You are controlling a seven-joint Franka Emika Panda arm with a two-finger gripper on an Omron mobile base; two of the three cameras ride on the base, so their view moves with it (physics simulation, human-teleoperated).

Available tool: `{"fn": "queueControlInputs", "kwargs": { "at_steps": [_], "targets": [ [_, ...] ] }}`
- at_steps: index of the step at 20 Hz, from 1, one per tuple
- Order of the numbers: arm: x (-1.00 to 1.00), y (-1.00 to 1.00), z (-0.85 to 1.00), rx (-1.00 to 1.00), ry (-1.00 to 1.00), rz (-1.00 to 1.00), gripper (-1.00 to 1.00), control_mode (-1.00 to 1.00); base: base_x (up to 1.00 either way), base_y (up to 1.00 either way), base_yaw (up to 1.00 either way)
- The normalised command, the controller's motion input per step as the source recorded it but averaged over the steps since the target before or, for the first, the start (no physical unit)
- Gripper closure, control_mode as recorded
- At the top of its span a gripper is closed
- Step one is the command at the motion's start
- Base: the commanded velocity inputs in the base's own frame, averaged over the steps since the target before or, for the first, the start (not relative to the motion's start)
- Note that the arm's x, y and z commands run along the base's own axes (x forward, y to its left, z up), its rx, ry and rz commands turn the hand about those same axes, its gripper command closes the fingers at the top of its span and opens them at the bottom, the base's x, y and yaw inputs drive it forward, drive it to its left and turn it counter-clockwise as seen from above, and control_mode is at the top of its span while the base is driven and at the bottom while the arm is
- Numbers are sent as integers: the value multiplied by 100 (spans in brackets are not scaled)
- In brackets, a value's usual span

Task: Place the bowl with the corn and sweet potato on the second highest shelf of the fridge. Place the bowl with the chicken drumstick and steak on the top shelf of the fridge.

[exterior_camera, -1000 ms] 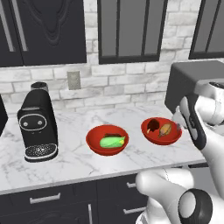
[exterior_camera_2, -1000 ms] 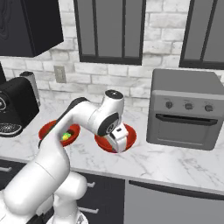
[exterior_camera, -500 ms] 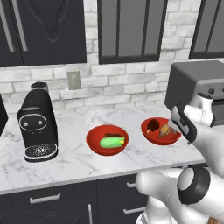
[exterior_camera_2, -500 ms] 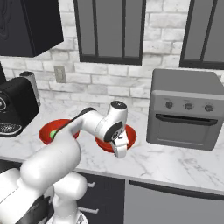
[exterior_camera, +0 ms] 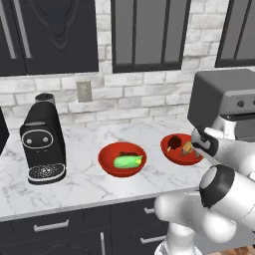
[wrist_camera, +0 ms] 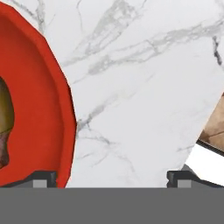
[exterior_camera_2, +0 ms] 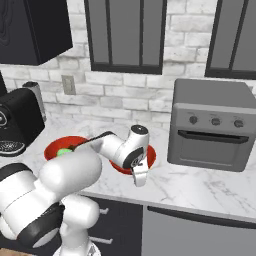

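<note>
The bowl with the corn and sweet potato (exterior_camera: 122, 159) sits mid-counter; the arm partly covers this bowl (exterior_camera_2: 64, 149) in the right base view. Its green corn (exterior_camera: 128, 161) lies on top. To its right stands the bowl with the chicken drumstick and steak (exterior_camera: 180, 148), also a glossy red bowl (exterior_camera_2: 150, 158). My gripper (exterior_camera_2: 140, 180) hangs low at that bowl's near right rim. In the hand view the gripper (wrist_camera: 113, 177) is open: one fingertip (wrist_camera: 46, 177) is over the red rim (wrist_camera: 48, 100), the other over bare marble. The fridge is out of view.
A grey toaster oven (exterior_camera_2: 212, 125) stands close on the right of the meat bowl. A black coffee machine (exterior_camera: 42, 142) is at the counter's left. The marble counter (exterior_camera: 84, 182) ends just in front of the bowls, above dark drawers.
The hand has sunk lower toward the counter at the meat bowl's near edge, and the elbow has swung into the foreground. The jaws stay open; both bowls are unmoved.
</note>
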Motion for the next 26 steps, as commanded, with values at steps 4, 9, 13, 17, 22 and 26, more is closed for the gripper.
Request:
{"fn": "queueControlInputs", "kwargs": {
  "at_steps": [4,9,13,17,22,26],
  "targets": [
    [28,-3,-26,0,0,-8,-100,-100,0,0,0],
    [32,0,-24,0,0,-8,-100,-100,0,0,0],
    [20,0,-6,0,0,-5,-100,-100,0,0,0],
    [19,0,-1,0,0,-1,-100,-100,0,0,0],
    [44,0,-10,0,0,-2,100,-100,0,0,0],
    [25,0,-8,0,0,-2,100,-100,0,0,0]
  ]
}}
